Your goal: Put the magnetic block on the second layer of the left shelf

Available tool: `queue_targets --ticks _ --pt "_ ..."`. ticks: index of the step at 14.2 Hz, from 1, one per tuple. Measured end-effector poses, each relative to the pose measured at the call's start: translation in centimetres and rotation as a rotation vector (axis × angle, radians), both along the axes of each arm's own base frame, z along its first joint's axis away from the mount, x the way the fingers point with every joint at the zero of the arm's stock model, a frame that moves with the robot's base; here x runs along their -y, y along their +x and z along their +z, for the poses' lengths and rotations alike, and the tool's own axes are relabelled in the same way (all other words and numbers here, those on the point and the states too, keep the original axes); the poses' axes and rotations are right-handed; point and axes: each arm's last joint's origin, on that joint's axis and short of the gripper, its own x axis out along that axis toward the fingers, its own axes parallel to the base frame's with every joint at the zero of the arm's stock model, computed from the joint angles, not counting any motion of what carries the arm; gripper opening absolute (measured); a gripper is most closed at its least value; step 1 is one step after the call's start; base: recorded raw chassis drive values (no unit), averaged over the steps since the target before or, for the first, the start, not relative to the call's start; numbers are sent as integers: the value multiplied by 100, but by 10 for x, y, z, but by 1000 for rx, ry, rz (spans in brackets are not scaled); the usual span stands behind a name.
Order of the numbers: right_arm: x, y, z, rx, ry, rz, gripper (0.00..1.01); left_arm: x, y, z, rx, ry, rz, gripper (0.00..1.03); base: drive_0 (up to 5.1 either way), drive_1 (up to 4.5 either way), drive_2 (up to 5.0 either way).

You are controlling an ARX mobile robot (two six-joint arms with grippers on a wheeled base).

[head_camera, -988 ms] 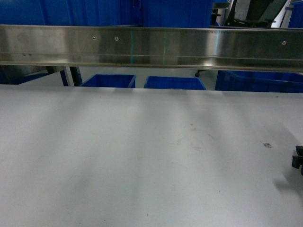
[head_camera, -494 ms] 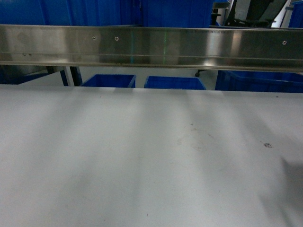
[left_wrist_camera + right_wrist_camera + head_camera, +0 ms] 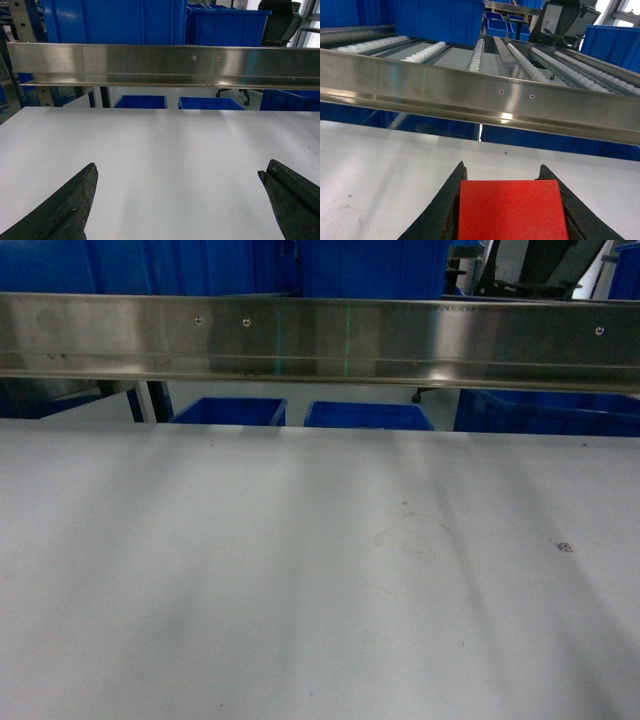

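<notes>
The magnetic block [image 3: 512, 210], a plain red cube, sits between the black fingers of my right gripper [image 3: 502, 166], which is shut on it and held above the pale table. Ahead of it, behind a steel rail, lies a tier of the steel shelf with white roller rails [image 3: 520, 55]; I cannot tell which layer this is. My left gripper [image 3: 180, 167] is open wide over the bare table, with nothing between its fingers [image 3: 75, 200]. Neither gripper appears in the head view.
A long steel rail [image 3: 320, 335] runs across above the far edge of the grey table [image 3: 300, 570]. Blue crates [image 3: 230, 410] stand on the floor beyond it, and a large blue crate [image 3: 440, 20] rests on the rollers. An office chair [image 3: 560, 22] stands behind.
In the head view, the dark tip of the right gripper at the right edge has gone out of view, and its shadow on the table has faded.
</notes>
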Motion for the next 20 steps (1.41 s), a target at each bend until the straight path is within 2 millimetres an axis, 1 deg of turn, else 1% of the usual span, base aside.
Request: queue_targets --ticks 1,2,4,6,8,10,20 --pt "1 -1 -3 -7 14 -10 34 0 0 0 0 0 0 98 0 0 0" --pt "5 -4 -9 -26 51 -28 34 0 0 0 0 0 0 98 0 0 0" --pt "8 -6 -16 -53 127 -49 34 0 0 0 0 0 0 98 0 0 0" --pt "1 -10 -20 -60 149 -38 34 0 0 0 0 0 0 98 0 0 0" --pt "-3 -12 -20 -61 159 -28 34 0 0 0 0 0 0 98 0 0 0" --pt "-3 -13 -17 -24 156 -47 34 0 0 0 0 0 0 98 0 0 0" --pt "-4 -13 -17 -23 156 -43 34 0 0 0 -1 0 0 98 0 0 0"
